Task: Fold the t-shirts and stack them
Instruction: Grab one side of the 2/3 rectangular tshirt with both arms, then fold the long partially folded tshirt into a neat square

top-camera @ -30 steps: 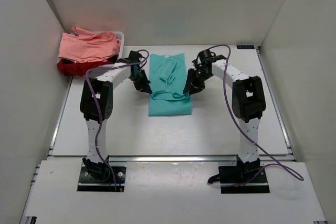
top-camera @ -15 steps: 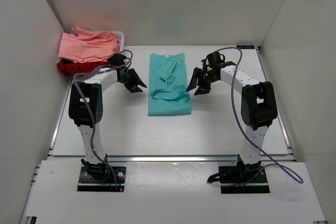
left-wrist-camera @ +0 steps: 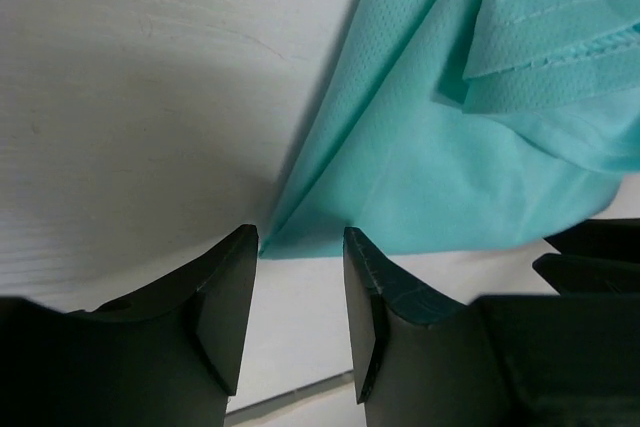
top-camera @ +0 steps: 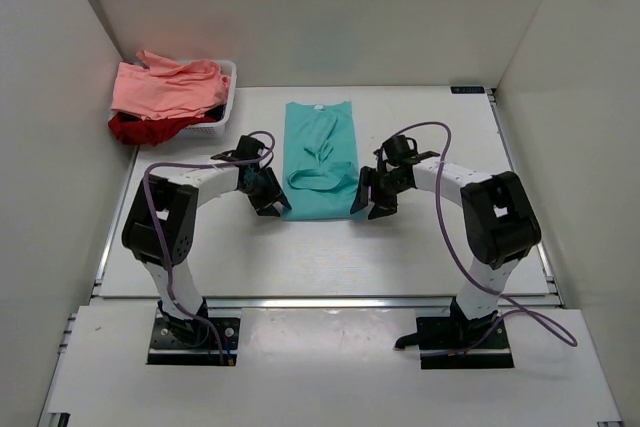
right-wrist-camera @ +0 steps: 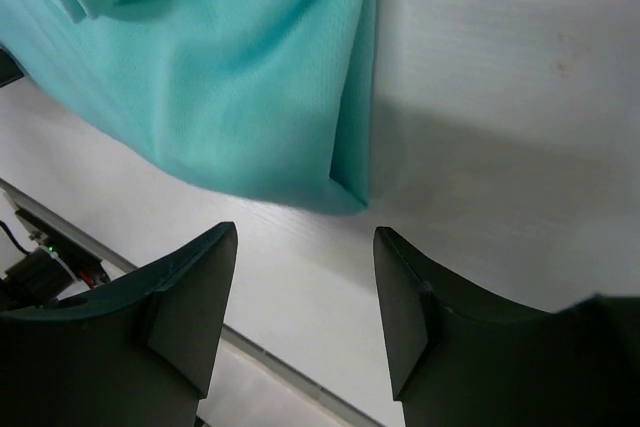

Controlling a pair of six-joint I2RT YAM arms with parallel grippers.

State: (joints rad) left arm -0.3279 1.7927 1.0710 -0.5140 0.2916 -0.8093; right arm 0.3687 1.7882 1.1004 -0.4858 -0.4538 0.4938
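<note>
Flanking the teal shirt point(top-camera: 322, 162) on the table point(top-camera: 430, 247).
Top view: left end effector point(top-camera: 272, 205) and right end effector point(top-camera: 372, 202) sit at its near corners. Left wrist: jaws slightly apart, empty, corner just ahead. Right wrist: jaws wider, empty, corner just ahead.

Open table point(top-camera: 330, 257) — basket point(top-camera: 227, 107) far-left corner

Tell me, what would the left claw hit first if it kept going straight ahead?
Most likely the near corner of the teal t-shirt, lying on the table just ahead of the open left gripper; depth is hard to judge.
</note>
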